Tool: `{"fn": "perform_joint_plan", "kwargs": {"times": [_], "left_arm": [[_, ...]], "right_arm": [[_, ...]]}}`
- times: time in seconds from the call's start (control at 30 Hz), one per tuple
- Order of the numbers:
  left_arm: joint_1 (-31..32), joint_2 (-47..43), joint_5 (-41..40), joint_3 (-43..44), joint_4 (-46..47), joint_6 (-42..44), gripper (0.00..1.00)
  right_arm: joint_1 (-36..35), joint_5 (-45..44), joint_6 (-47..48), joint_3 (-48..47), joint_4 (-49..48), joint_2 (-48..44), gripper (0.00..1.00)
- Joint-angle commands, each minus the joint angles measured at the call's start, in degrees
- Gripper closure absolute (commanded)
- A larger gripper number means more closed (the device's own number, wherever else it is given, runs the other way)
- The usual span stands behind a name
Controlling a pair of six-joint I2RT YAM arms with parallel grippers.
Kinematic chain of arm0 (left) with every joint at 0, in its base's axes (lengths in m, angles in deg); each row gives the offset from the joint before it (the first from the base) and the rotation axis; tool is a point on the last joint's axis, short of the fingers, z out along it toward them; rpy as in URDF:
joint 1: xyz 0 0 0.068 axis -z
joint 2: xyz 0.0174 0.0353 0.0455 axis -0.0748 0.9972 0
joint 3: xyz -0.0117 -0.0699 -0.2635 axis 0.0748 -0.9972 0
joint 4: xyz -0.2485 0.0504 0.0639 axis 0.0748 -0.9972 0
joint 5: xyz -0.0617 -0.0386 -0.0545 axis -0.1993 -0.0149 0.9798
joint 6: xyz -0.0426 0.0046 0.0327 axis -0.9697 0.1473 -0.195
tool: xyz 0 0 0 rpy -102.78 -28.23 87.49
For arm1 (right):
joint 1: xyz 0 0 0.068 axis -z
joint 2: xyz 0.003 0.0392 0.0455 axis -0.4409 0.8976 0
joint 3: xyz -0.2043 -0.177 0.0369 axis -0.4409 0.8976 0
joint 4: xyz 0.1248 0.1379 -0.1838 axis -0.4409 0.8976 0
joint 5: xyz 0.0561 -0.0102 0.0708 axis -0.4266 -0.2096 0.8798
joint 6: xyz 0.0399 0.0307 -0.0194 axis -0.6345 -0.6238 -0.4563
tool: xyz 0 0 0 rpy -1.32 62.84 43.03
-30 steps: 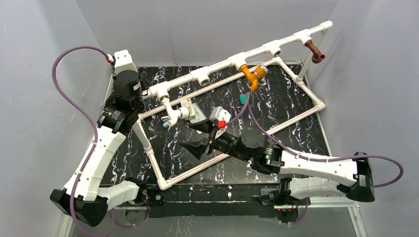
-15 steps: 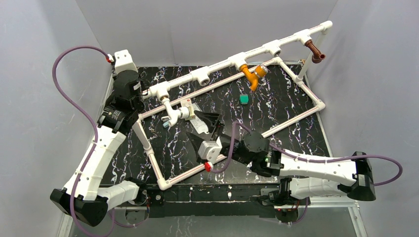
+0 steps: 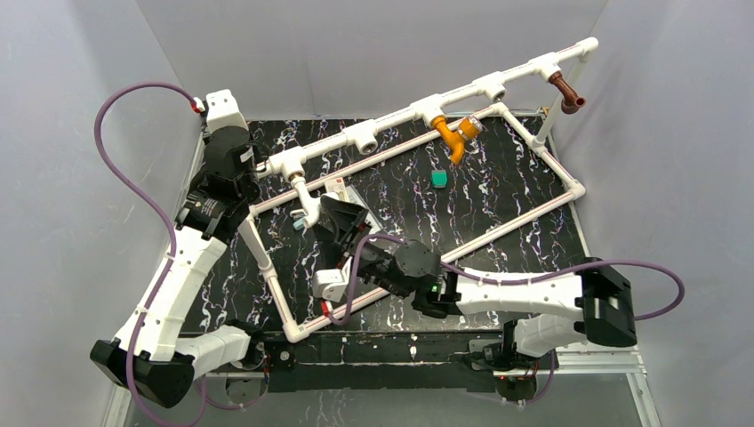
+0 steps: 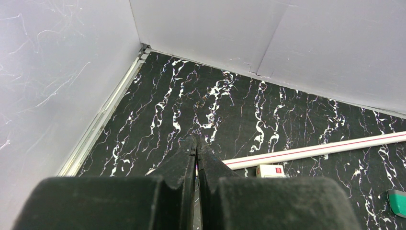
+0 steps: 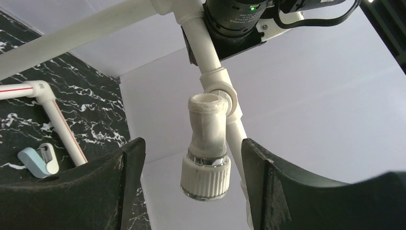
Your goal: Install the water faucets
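Note:
The white faucet (image 5: 206,143) hangs from a T-fitting on the white pipe frame (image 3: 391,124), ribbed cap to the right. My right gripper (image 5: 192,146) is open, one finger on each side of the faucet with a gap on both sides. In the top view this gripper (image 3: 338,222) covers the cap of the white faucet (image 3: 304,203). The orange faucet (image 3: 453,135) and the reddish-brown faucet (image 3: 565,92) sit on fittings further right along the upper pipe. My left gripper (image 4: 196,151) is shut on nothing, high over the table's back left corner.
A teal piece (image 3: 438,178) lies inside the frame. A small white box with a red label (image 4: 270,170) and a light blue piece (image 5: 38,160) lie near the white faucet. Grey walls close in on the left and back.
My right arm has swung left and turned its wrist, bringing its open fingers from the middle of the frame to either side of the white faucet. The left arm has not moved.

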Motion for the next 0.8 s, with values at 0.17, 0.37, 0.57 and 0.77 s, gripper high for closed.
{"fn": "perform_joint_plan", "kwargs": {"times": [0.17, 0.37, 0.57, 0.77], "left_arm": [[0.52, 4.49, 2.14, -6.24, -17.88, 0.24, 1.0], [0.61, 4.7, 2.95, -6.47, -17.67, 0.24, 1.0], [0.61, 4.4, 3.17, -6.57, -17.67, 0.33, 1.0], [0.61, 4.0, 3.23, -6.7, -17.68, 0.32, 1.0]], "right_arm": [[-0.34, -4.98, 2.6, -5.91, -11.28, 4.39, 0.24], [-0.32, -5.46, 0.28, -8.6, -10.64, 6.07, 0.39], [-0.32, -6.88, -2.3, -9.91, -11.31, 7.98, 0.69], [-0.75, -10.06, -8.73, -10.48, -14.07, 9.86, 0.99]]}}
